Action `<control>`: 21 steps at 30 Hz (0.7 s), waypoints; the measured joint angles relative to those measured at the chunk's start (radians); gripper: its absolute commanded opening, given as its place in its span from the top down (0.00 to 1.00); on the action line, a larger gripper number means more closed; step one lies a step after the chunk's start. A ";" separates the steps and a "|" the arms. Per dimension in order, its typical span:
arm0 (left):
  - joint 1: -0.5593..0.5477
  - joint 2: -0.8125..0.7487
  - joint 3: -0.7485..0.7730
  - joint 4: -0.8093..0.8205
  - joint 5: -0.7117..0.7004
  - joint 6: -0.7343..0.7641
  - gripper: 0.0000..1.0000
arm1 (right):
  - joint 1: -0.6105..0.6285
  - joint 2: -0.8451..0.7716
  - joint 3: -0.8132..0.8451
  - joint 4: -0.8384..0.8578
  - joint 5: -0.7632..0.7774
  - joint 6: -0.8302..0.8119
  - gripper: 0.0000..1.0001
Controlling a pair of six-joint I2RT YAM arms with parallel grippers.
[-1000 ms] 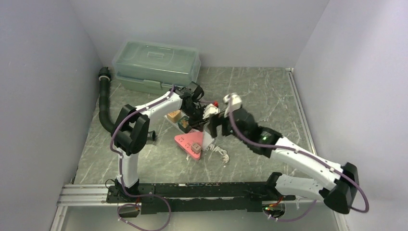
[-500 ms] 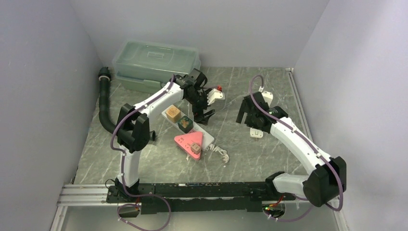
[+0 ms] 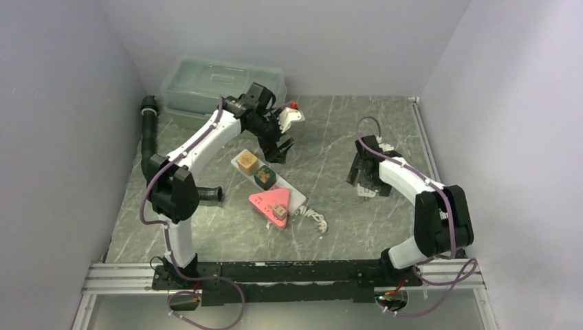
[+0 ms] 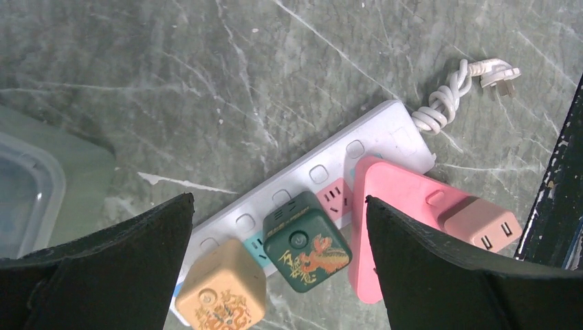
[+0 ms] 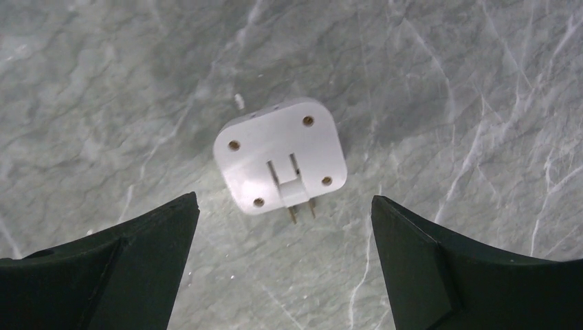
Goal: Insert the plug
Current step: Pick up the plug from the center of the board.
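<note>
A white power strip (image 3: 294, 195) (image 4: 371, 141) lies mid-table. A tan cube plug (image 3: 249, 162) (image 4: 220, 289) and a green cube plug (image 3: 264, 177) (image 4: 306, 240) sit in it, beside a pink triangular adapter (image 3: 273, 201) (image 4: 405, 199) that carries a beige plug (image 3: 280, 213) (image 4: 481, 223). My left gripper (image 3: 278, 148) (image 4: 278, 199) hangs open above the strip and holds nothing. A white plug (image 3: 368, 192) (image 5: 280, 155) lies loose on the table at the right, its prongs showing. My right gripper (image 3: 364, 175) (image 5: 283, 199) stands open over it, apart from it.
A translucent green lidded box (image 3: 223, 89) stands at the back left. A black hose (image 3: 148, 151) runs along the left wall. The strip's coiled white cord (image 3: 316, 220) (image 4: 447, 103) trails toward the near side. Walls close in on the left, back and right.
My left gripper has opened and drawn up and back from the green cube plug, which stays in the strip. My right arm has swung right, away from the strip, to over the white plug.
</note>
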 measured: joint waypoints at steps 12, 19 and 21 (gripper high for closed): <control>0.005 -0.048 -0.014 -0.002 -0.004 -0.004 0.00 | -0.113 0.105 -0.034 0.144 -0.121 -0.089 0.00; 0.005 -0.049 -0.014 -0.005 -0.019 -0.005 0.00 | -0.144 0.111 -0.041 0.213 -0.184 -0.122 0.06; 0.005 -0.049 -0.014 -0.008 -0.020 -0.004 0.01 | -0.145 0.111 -0.041 0.230 -0.197 -0.130 0.17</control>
